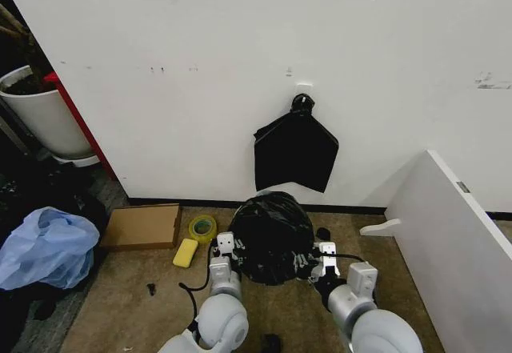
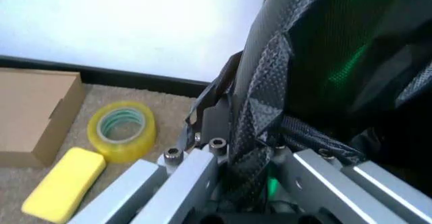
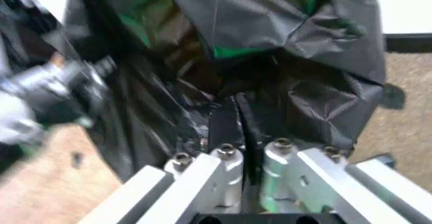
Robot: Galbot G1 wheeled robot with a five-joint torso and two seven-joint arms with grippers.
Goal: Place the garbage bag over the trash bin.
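Note:
The garbage bag [image 1: 272, 237] is a glossy black, wrinkled bulge on the floor in front of the wall, between my two arms. My left gripper [image 1: 226, 249] is at its left side and my right gripper [image 1: 324, 258] at its right side. In the left wrist view the left gripper [image 2: 229, 133] is shut on a fold of the bag [image 2: 324, 57]. The right wrist view has the right gripper [image 3: 233, 120] pinched on the bag's film [image 3: 270, 37], with the left gripper [image 3: 57, 90] farther off. The trash bin is hidden.
On the carpet left of the bag lie a cardboard box [image 1: 142, 226], a yellow tape roll [image 1: 202, 228] and a yellow sponge [image 1: 186, 252]. A black sheaf of bags [image 1: 294, 151] hangs on the wall. A white board [image 1: 448, 233] leans at right; a blue bag [image 1: 48, 245] and white tub [image 1: 44, 113] stand far left.

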